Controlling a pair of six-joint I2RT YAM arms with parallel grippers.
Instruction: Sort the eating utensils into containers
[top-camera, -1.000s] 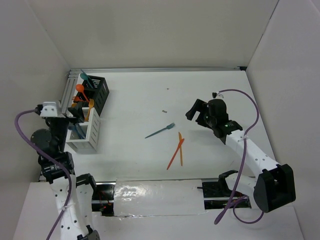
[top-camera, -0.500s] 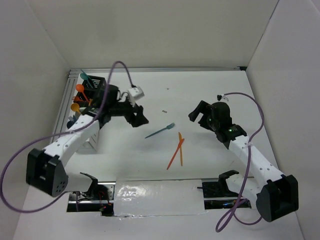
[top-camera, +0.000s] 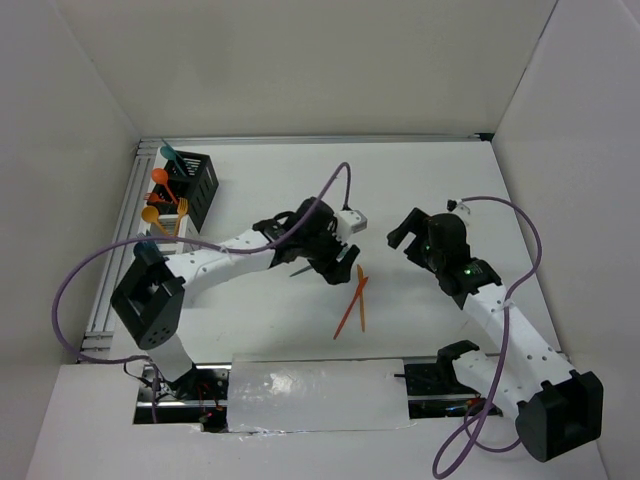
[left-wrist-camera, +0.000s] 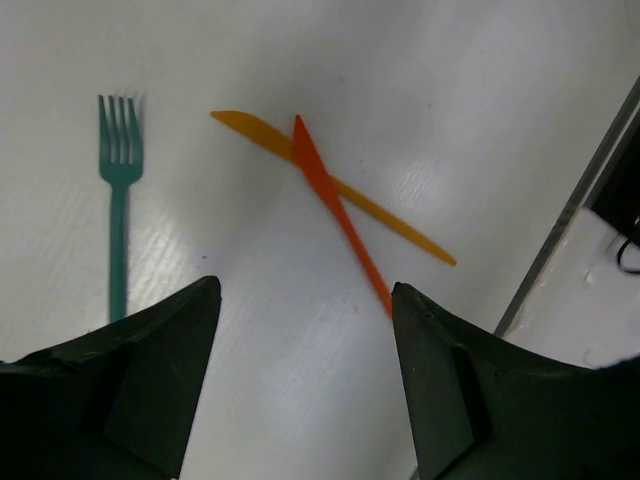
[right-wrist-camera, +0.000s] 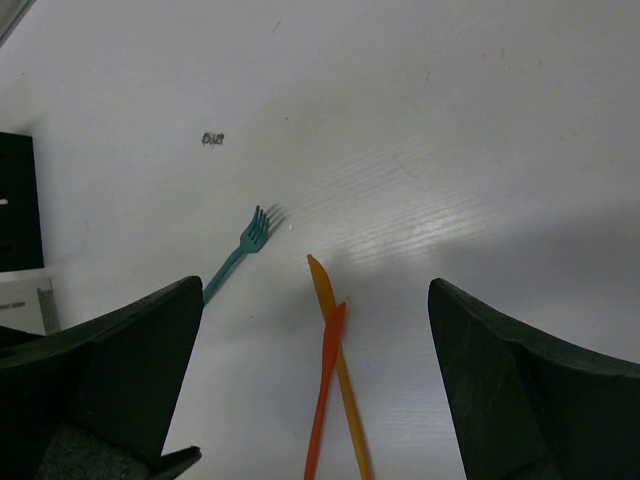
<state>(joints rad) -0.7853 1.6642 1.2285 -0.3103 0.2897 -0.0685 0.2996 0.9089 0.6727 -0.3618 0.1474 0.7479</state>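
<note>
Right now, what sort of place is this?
Likely a robot test bench: a white table boxed by plain white panels, two white cabled robot arms at its near edge, and a thin teal plastic fork.

White desk (top-camera: 420, 170), matte. Far-left corner: black caddy (top-camera: 200, 185), white caddy (top-camera: 165, 238) just nearward of it along the left edge. Mid-desk, toward the near edge: teal fork (left-wrist-camera: 118, 220) lying flat. Beside it, a red-orange knife (left-wrist-camera: 355, 250) crossed over a yellow-orange knife (left-wrist-camera: 400, 232). Small dark speck (right-wrist-camera: 212, 139) farther back.

Teal fork (left-wrist-camera: 118, 200) flat beside two crossed orange knives (left-wrist-camera: 311, 166); black caddy (top-camera: 201, 186) and white caddy (top-camera: 148, 236) far left, stocked.
</note>
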